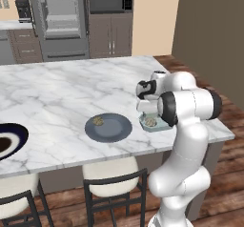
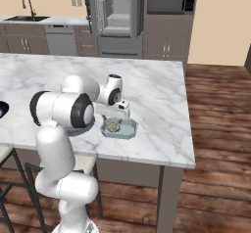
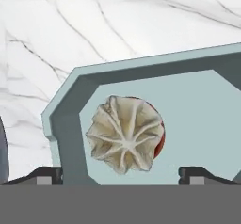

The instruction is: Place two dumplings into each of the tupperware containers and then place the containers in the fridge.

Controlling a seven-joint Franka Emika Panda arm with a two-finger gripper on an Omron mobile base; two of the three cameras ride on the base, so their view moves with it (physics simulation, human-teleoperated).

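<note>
A dumpling [image 3: 125, 134] lies closest to the hand camera, low and centre in that view, resting on the floor of the pale teal container [image 3: 66, 124] with a fingertip [image 3: 44, 175] rising on either side at the bottom edge. The end effector [image 3: 121, 176] stands wide open over it and grips nothing.

In the left base view the teal container sits on the marble table [image 1: 71, 87] at right of centre, beside the grey-blue plate [image 1: 114, 131], where another dumpling [image 1: 98, 121] waits near the plate's left edge.

The step looks like a release into the teal container. To finish it well, lift straight up so the fingers clear the container's wall without nudging it, then go for the dumpling on the plate.

The arm covers part of the container in the left base view, so how many dumplings it holds is hard to tell there. The fridge [image 1: 59, 16] stands open at upper left. A dark-rimmed dish [image 1: 14, 142] is cut by the left edge.
</note>
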